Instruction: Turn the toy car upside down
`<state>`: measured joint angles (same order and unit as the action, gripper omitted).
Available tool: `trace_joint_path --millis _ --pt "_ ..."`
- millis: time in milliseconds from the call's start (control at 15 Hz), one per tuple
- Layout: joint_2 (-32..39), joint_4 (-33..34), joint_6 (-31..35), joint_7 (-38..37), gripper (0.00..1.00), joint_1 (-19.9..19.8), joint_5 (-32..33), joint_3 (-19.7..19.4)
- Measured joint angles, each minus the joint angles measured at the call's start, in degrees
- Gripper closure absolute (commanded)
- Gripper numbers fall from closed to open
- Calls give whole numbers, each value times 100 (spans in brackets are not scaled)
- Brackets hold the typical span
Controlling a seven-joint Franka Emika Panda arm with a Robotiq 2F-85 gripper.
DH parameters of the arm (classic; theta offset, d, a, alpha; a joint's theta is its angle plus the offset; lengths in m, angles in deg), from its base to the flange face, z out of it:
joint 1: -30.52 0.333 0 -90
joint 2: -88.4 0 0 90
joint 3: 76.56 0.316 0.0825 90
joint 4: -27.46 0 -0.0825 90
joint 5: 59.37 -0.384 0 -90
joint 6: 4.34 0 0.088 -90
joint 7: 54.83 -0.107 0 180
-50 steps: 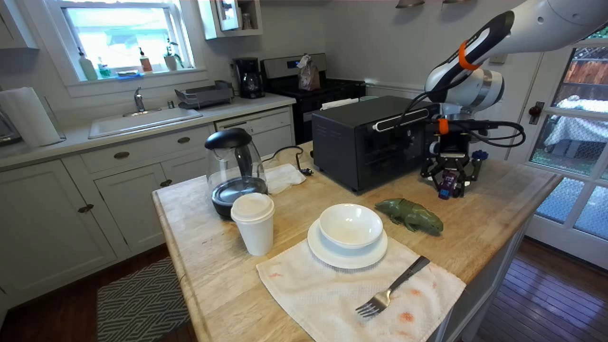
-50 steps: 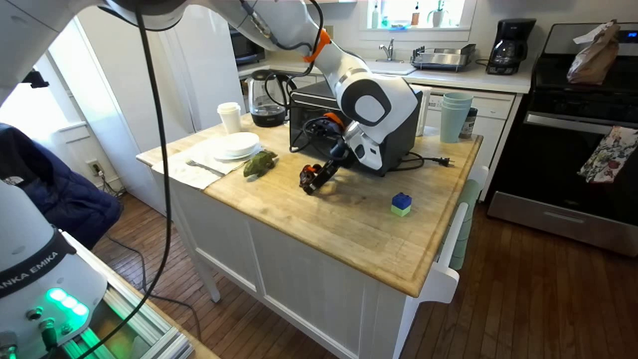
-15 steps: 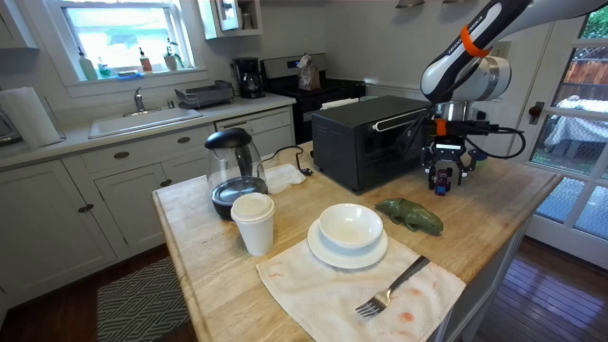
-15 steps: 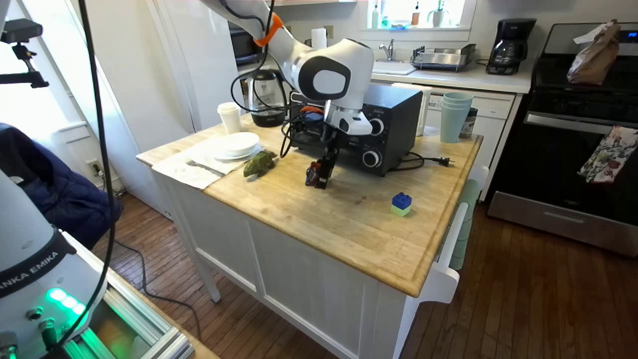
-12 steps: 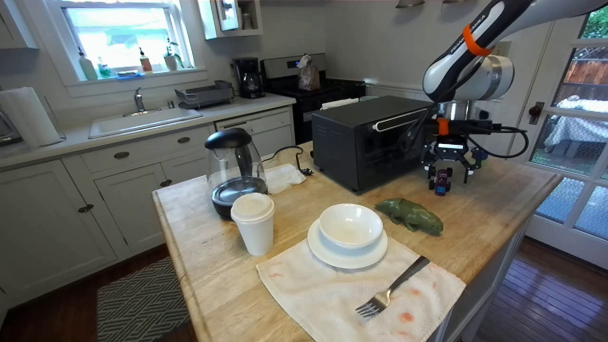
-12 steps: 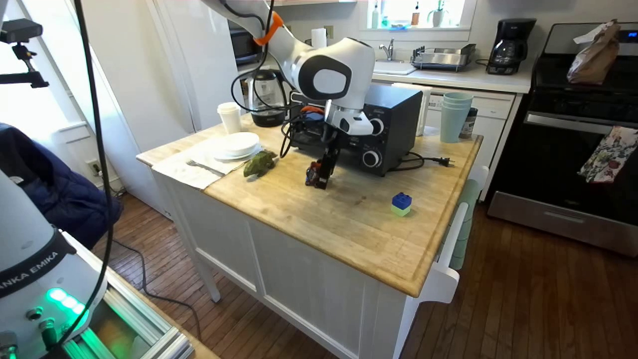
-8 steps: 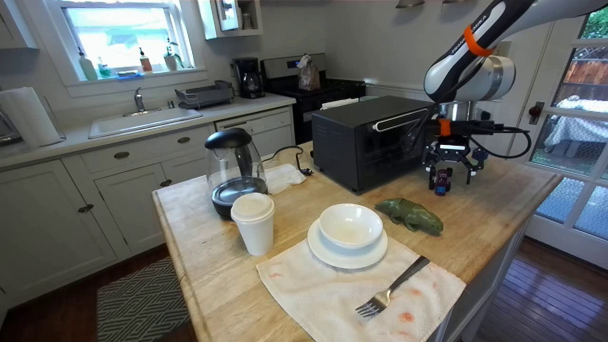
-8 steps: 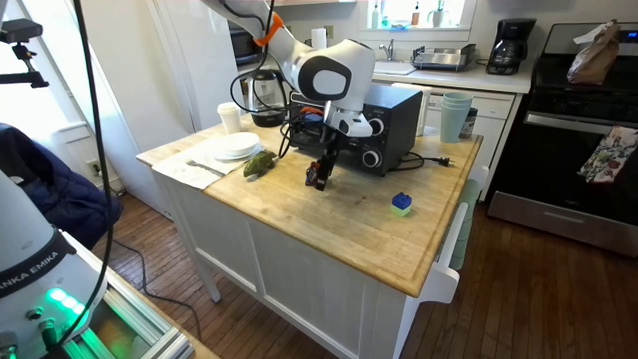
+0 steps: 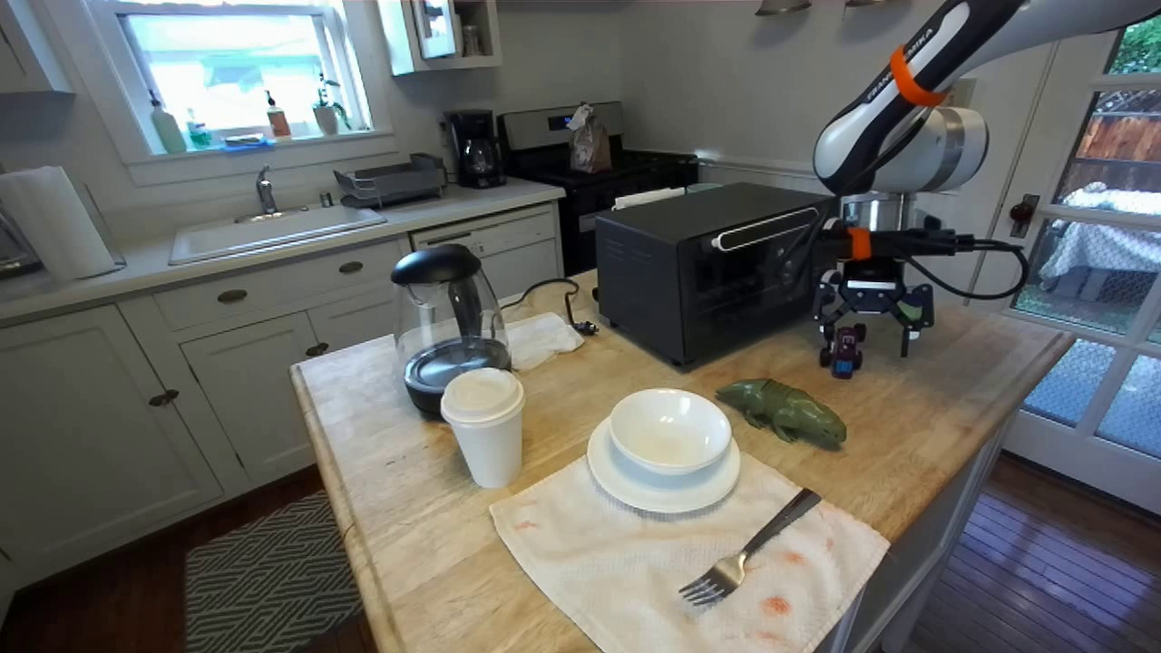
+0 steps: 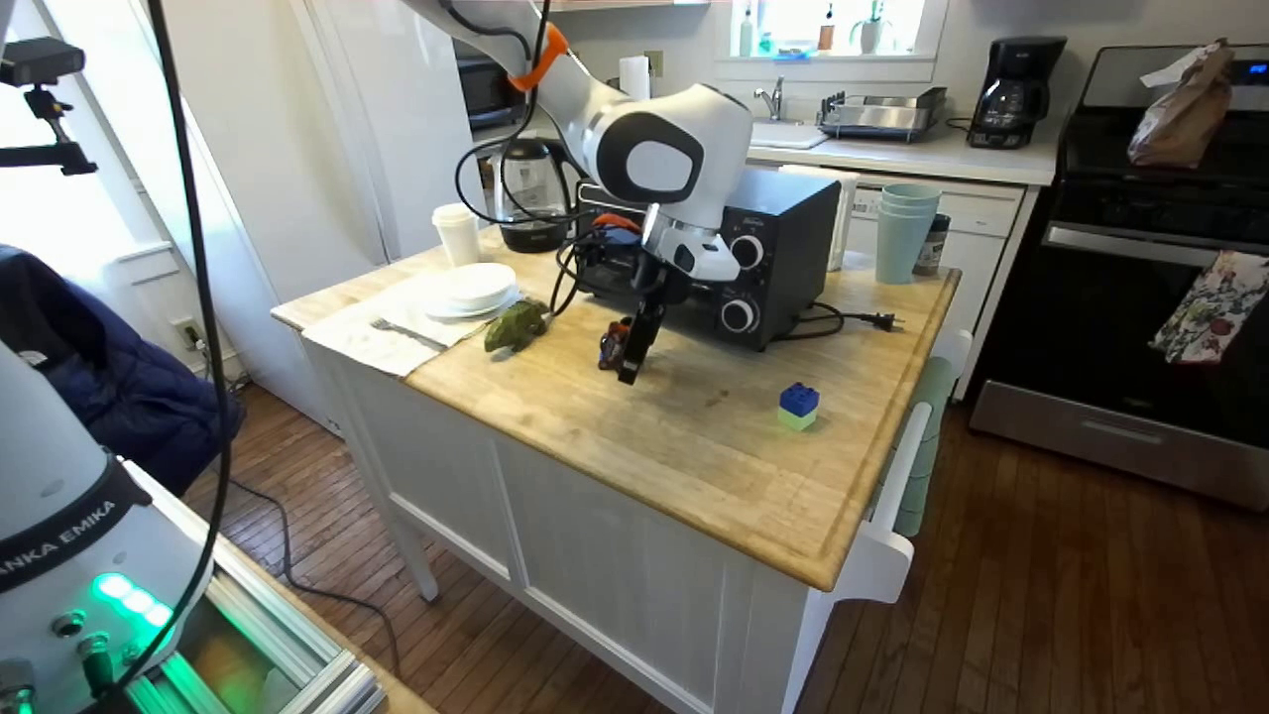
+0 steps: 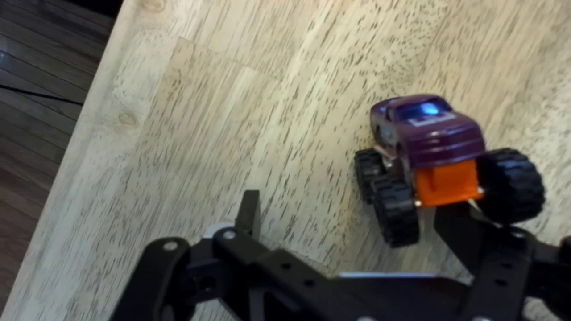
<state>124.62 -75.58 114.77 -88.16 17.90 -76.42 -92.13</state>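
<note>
The toy car is a small purple truck with big black wheels and an orange end. It shows in both exterior views [image 9: 846, 349] [image 10: 612, 347] and in the wrist view [image 11: 435, 138], roof visible and wheels below. My gripper [image 9: 868, 346] is open low over the table, beside the car; it also shows in the wrist view [image 11: 350, 209]. One finger [image 11: 249, 209] stands apart from the car, with bare wood between. The opposite finger [image 11: 461, 234] is partly hidden behind the car's wheel and orange end. I cannot tell whether it touches the car or tilts it.
A black toaster oven [image 9: 717, 272] stands close beside the gripper. A green animal figure [image 9: 782, 413], a white bowl [image 9: 669, 431] on a plate, a fork [image 9: 753, 544], a white cup [image 9: 483, 426] and a blue-green block [image 10: 798, 407] are on the table.
The gripper was closed around the car 3.3 seconds ago and has since opened and straightened. In the last half second the gripper and car have shifted slightly towards the table's near edge.
</note>
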Motion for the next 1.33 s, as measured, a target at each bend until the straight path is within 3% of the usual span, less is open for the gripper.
trace_joint_path --millis 267,667,1333 --pt "-9 12 -294 -107 0 -20 -1 -23" --pt "-16 20 25 -140 0 -11 3 -46" --pt "139 220 36 910 0 -26 20 142"
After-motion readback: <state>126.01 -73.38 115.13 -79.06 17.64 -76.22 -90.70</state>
